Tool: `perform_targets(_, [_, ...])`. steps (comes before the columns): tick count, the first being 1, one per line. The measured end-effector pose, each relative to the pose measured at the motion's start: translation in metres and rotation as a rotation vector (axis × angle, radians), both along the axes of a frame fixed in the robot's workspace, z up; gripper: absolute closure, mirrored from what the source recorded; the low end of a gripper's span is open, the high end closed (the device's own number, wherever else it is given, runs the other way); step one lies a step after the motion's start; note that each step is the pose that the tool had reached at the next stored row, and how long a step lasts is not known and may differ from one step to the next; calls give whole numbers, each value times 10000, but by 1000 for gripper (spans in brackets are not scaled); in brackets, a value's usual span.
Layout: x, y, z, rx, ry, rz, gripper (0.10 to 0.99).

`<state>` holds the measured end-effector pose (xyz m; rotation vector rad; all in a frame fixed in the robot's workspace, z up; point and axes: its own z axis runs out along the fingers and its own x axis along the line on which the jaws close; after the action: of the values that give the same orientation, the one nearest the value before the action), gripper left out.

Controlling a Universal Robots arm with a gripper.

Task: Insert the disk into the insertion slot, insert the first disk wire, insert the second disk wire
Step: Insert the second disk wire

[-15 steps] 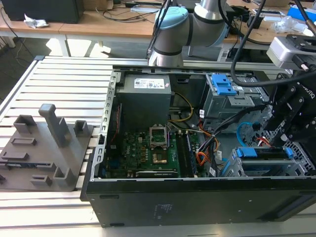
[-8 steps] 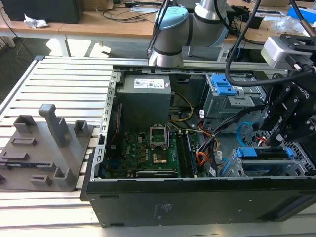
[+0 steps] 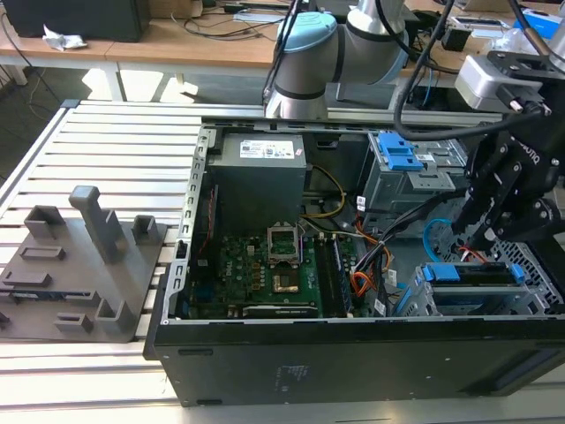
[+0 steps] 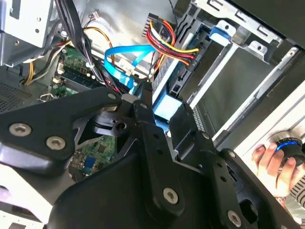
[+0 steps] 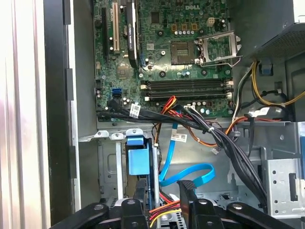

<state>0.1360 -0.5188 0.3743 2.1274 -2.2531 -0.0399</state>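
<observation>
Inside open computer case [image 3: 353,353], exterior view: disk [image 3: 472,276] sits in insertion slot [image 3: 538,265]; gripper [image 3: 481,237] hovers just above.
First wrist view: one blue cable [image 5: 190,174], one motherboard [image 5: 167,52]; finger spread — can't tell. Second wrist view: one hand [image 4: 271,164].

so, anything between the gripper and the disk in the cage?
Nothing rigid that I can see. The disk sits in the insertion slot just below the gripper; a blue flat cable and a red-yellow wire bundle lie close by.
</observation>
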Motion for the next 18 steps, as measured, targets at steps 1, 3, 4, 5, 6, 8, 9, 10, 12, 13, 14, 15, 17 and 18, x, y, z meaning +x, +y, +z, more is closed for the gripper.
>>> perform_targets(1, [-4,13,8,-20,0,17,667])
perform_targets(3, [-12,71,8,-23,0,118,667])
perform_targets(4, [-14,89,7,-23,0,215,667])
perform_targets(5, [-16,95,3,-21,-1,291,667])
perform_targets(6, [-17,103,-2,-23,-1,458,667])
perform_targets(8, [-19,114,-10,-22,-1,677,667])
perform_targets(9, [-21,121,-15,-21,-1,767,667])
perform_targets(10, [-24,129,-18,-23,-1,836,667])
perform_targets(12, [-32,166,-34,-27,-1,980,667])
perform_targets(13, [-40,204,-48,-72,1,1080,667])
perform_targets(14, [-46,226,-61,-135,4,1170,667])
perform_targets(15, [-52,249,-76,-230,9,1291,667])
perform_targets(17, [-59,280,-94,-300,12,1408,667])
perform_targets(18, [-60,304,-115,-338,13,1525,667])
